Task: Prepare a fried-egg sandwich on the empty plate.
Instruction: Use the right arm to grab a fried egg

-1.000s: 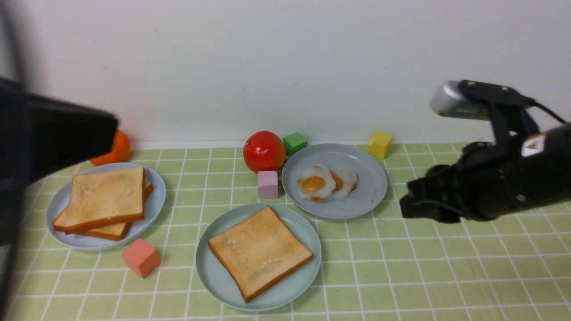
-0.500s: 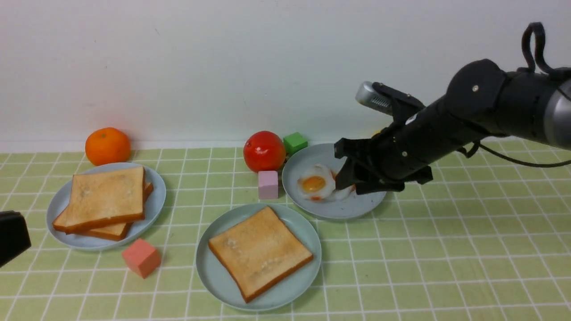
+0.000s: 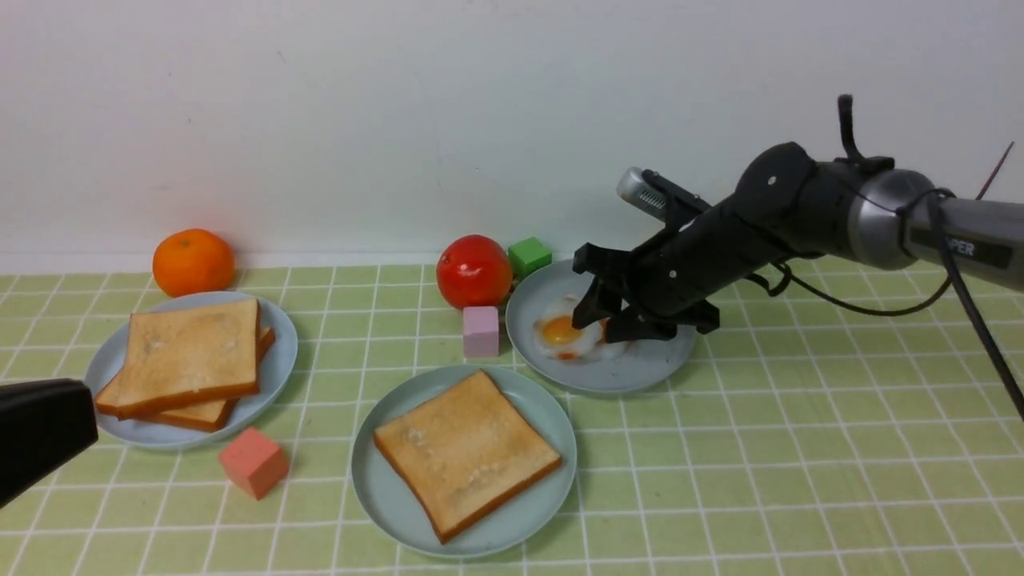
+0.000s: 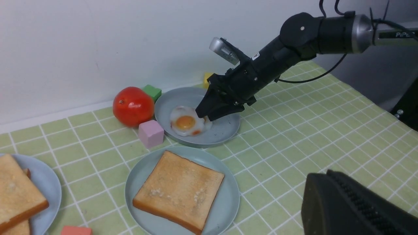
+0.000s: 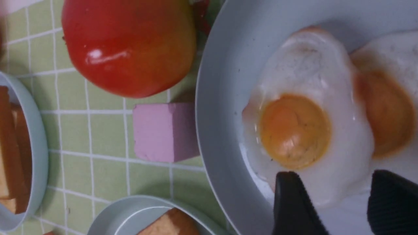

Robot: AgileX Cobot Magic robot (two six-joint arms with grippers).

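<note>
The table point(image 3: 800, 480), under a green checked cloth, is crossed from 3 o'clock by the right arm point(image 3: 784, 216), which is reached down over the egg plate point(image 3: 640, 368) at 1 o'clock. The right jaws are partly open and released, with nothing gripped. They are set at the rim of the nearer egg point(image 3: 562, 332), likely so that its thin white edge can be pinched. A second egg point(image 5: 385, 111) is lapped under the first and largely hidden by the jaws.

The teal plate point(image 3: 384, 500) is placed at 6 o'clock, nearest the robot. One slice point(image 3: 468, 452) is laid flat on it as a base, so no sandwich is made yet: filling and lid are lacking. A stack point(image 3: 188, 356) of two slices is kept on the toast plate point(image 3: 284, 360) at 9 o'clock, within the left arm's reach, from which the lid would presumably be drawn.

The left jaws, seen as a dark block at the 8 o'clock edge, are clenched, with nothing seen between them. They are held high and well apart from the plates, seemingly to leave room.

A tomato point(image 3: 474, 272) and an orange point(image 3: 194, 262) are set along the wall. A pink cube point(image 3: 481, 330) is crowded between tomato and egg plate, where it could be nudged.
</note>
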